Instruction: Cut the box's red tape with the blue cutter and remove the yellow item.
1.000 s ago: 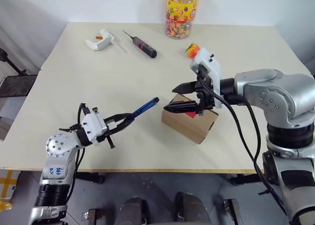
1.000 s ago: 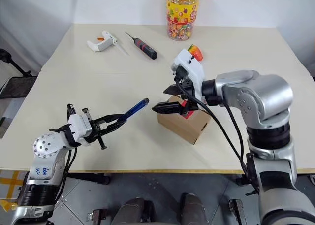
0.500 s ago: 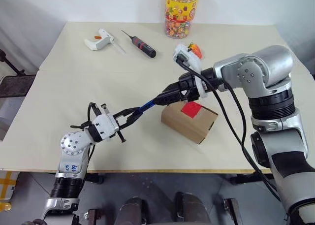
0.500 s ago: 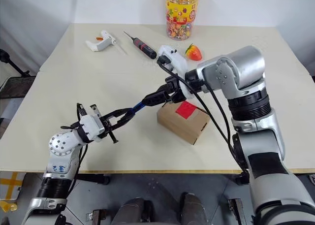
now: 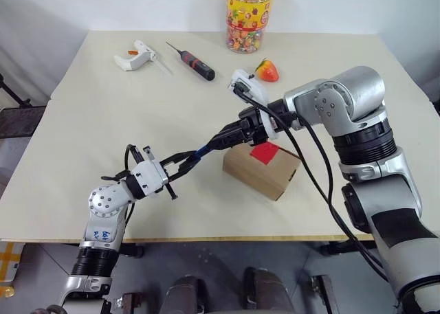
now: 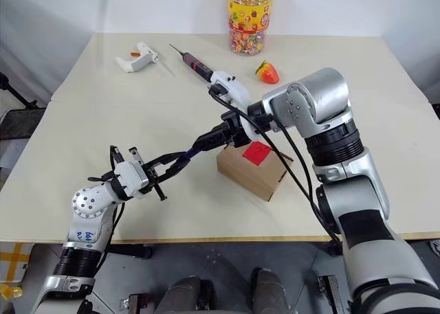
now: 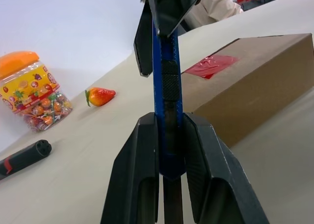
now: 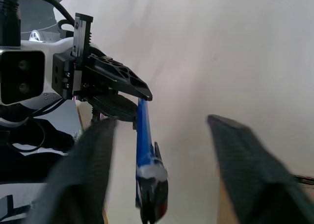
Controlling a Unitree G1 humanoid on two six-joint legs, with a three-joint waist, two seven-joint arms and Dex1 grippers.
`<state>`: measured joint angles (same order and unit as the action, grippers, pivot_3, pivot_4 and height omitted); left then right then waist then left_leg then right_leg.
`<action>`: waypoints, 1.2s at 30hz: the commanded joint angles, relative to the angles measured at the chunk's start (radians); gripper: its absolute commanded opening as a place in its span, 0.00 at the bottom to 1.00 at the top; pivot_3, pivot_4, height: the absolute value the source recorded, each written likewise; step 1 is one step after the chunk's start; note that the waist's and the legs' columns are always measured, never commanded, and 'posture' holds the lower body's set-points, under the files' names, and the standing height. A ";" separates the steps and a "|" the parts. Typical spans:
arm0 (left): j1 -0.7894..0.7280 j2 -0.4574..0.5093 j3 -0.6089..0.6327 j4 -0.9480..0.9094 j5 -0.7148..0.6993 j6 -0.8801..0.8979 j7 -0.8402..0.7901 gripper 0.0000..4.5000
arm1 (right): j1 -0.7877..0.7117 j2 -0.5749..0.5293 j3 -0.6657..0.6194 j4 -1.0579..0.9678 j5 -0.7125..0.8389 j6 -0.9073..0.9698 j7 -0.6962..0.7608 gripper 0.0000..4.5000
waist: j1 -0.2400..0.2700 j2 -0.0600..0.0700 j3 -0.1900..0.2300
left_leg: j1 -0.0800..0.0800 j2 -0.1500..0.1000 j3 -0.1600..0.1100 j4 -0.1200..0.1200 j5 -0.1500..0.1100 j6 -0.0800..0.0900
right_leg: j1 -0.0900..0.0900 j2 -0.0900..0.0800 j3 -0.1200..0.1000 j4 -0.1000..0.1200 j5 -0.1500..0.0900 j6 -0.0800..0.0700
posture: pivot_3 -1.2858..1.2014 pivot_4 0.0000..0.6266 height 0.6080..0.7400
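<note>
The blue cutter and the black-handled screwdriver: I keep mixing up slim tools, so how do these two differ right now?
The blue cutter is blue and held off the table between the left gripper and right gripper; the screwdriver is black with red and lies untouched on the table. The cutter is beside the box; the screwdriver lies at the far side near the glue gun. Both are slim and pen-like.

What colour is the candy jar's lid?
Orange; the candy jar lid shows best in the left wrist view.
</note>
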<state>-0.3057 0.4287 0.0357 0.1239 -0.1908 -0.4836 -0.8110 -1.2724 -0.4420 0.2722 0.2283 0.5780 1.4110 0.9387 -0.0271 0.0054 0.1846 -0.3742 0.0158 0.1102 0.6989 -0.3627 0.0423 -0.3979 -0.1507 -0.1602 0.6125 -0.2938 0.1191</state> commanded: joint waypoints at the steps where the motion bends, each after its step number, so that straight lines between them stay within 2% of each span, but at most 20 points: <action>1: 0.000 0.002 0.002 -0.023 -0.009 -0.026 0.014 0.08 | -0.031 0.002 -0.003 -0.021 0.003 -0.018 0.009 0.32 | 0.000 0.000 0.000 | 0.000 0.000 0.000 0.000 0.000 0.000 | 0.000 0.000 0.000 0.000 0.000 0.000 | 0.52 0.24 1.00; 5: -0.006 0.002 0.003 -0.016 -0.004 -0.026 0.027 0.08 | -0.029 -0.011 0.026 -0.034 -0.003 -0.030 0.028 0.03 | 0.000 0.000 0.000 | 0.000 0.000 0.000 0.000 0.000 0.000 | 0.000 0.000 0.000 0.000 0.000 0.000 | 0.52 0.24 1.00; 15: -0.036 0.000 0.003 0.019 0.005 -0.020 0.048 0.08 | -0.024 -0.089 0.143 -0.057 -0.050 -0.108 0.109 0.04 | 0.001 0.000 0.000 | 0.000 0.000 0.000 0.000 0.000 0.000 | 0.000 0.000 0.000 -0.001 0.000 0.000 | 0.52 0.24 1.00; 19: -0.054 0.000 0.002 0.030 0.004 -0.013 0.052 0.08 | -0.041 -0.087 0.132 -0.027 -0.064 -0.130 0.115 0.04 | -0.001 0.000 0.000 | 0.000 0.000 0.000 0.000 0.000 0.000 | 0.000 0.000 0.000 -0.001 0.000 0.000 | 0.52 0.24 1.00; 23: -0.052 0.026 0.015 -0.004 -0.051 0.146 0.046 0.08 | -0.048 -0.074 0.094 -0.008 -0.065 -0.129 0.096 0.04 | -0.001 0.000 0.000 | 0.000 0.000 0.000 0.000 0.000 0.000 | 0.000 0.000 0.000 -0.001 0.000 0.000 | 0.52 0.24 1.00; 24: -0.044 0.036 0.026 -0.035 -0.072 0.217 0.057 0.16 | -0.051 -0.074 0.079 -0.006 -0.061 -0.126 0.090 0.04 | -0.001 0.000 0.000 | 0.000 0.000 0.000 0.000 0.000 0.000 | 0.000 0.000 0.000 -0.001 0.000 0.000 | 0.52 0.24 1.00; 29: -0.023 0.078 0.082 -0.099 -0.105 0.304 0.068 0.51 | -0.055 -0.071 0.023 -0.003 -0.050 -0.121 0.065 0.04 | -0.001 0.000 0.000 | -0.001 0.000 -0.001 0.000 0.000 0.000 | 0.000 0.000 0.000 -0.001 0.000 0.000 | 0.52 0.24 1.00; 36: 0.086 0.212 0.301 -0.208 -0.306 0.528 0.047 0.97 | -0.049 -0.095 -0.056 -0.001 -0.050 -0.119 0.025 0.04 | -0.002 0.000 0.001 | -0.001 0.001 -0.001 -0.001 0.000 0.000 | -0.001 0.000 0.000 -0.001 0.000 0.000 | 0.52 0.24 1.00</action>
<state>-0.2453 0.6279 0.2921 -0.0181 -0.4343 0.0021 -0.7577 -1.2988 -0.5292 0.2542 0.2438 0.5260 1.2914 0.9699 -0.0292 0.0050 0.1851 -0.3748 0.0164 0.1089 0.6976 -0.3630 0.0418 -0.3985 -0.1505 -0.1598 0.6118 -0.2938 0.1192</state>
